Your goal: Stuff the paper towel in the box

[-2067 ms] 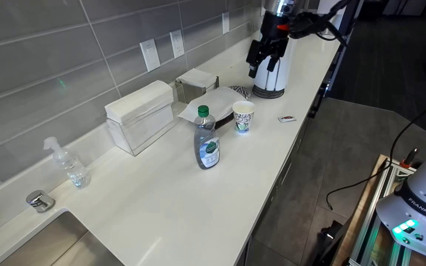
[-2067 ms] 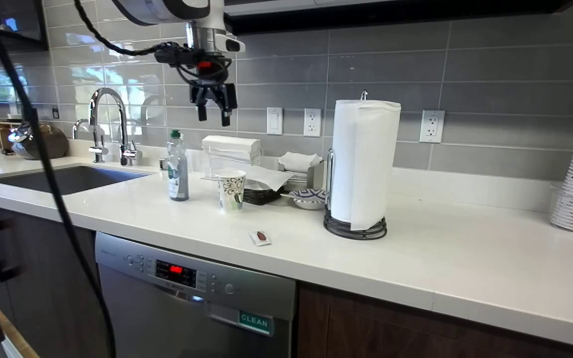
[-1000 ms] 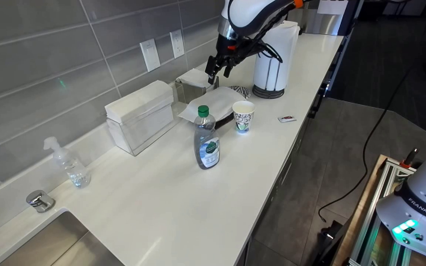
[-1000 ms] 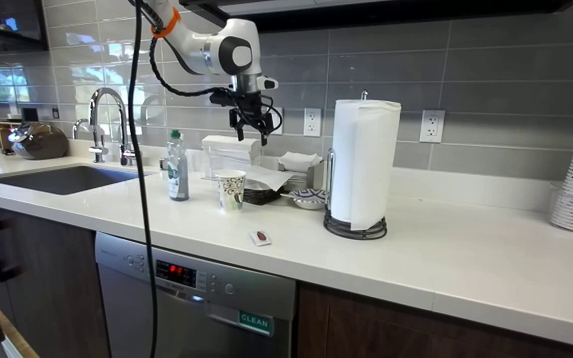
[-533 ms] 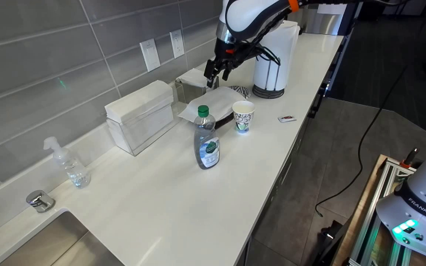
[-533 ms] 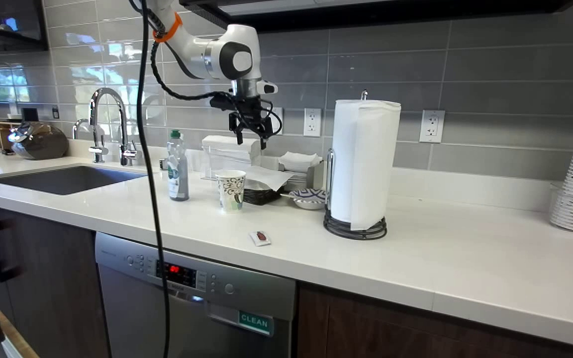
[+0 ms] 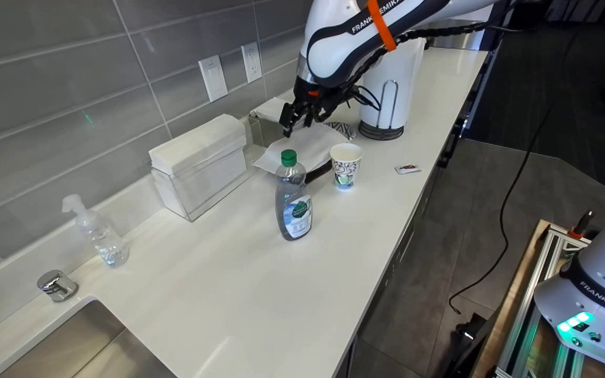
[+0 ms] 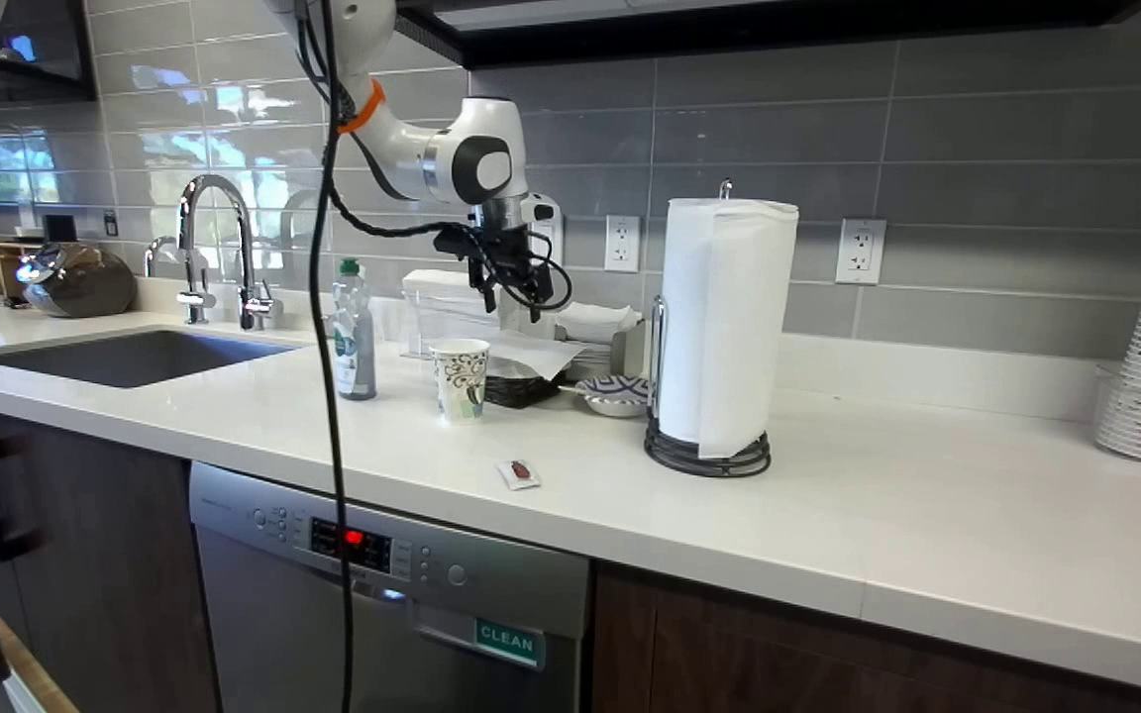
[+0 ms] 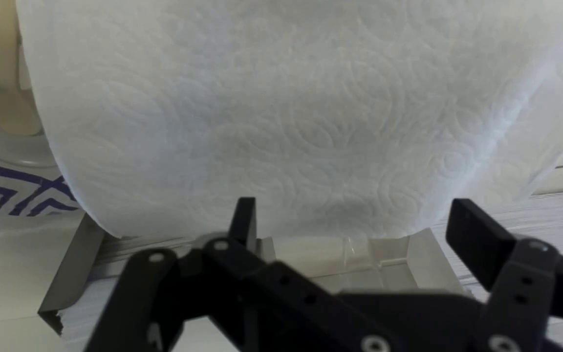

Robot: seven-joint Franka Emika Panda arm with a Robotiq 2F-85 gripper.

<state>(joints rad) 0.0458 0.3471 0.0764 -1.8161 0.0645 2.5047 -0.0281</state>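
Note:
The paper towel is a loose white sheet draped over a low dark object on the counter. It also shows in an exterior view, behind the cup, and fills the upper wrist view. The box is pale, with upright flaps; its inside shows between my fingers in the wrist view, under the near edge of the towel. The exterior views barely show it. My gripper is open and empty, pointing down above the towel's wall-side edge and the box. It also shows in both exterior views.
White folded towels in a clear holder and a napkin holder flank the box. A soap bottle, a paper cup, a patterned bowl with a wooden spoon, and a tall towel roll stand nearby.
My arm has swung from near the roll toward the wall and come down, now lower over the towel and box. The gripper stays open. The things on the counter have not moved.

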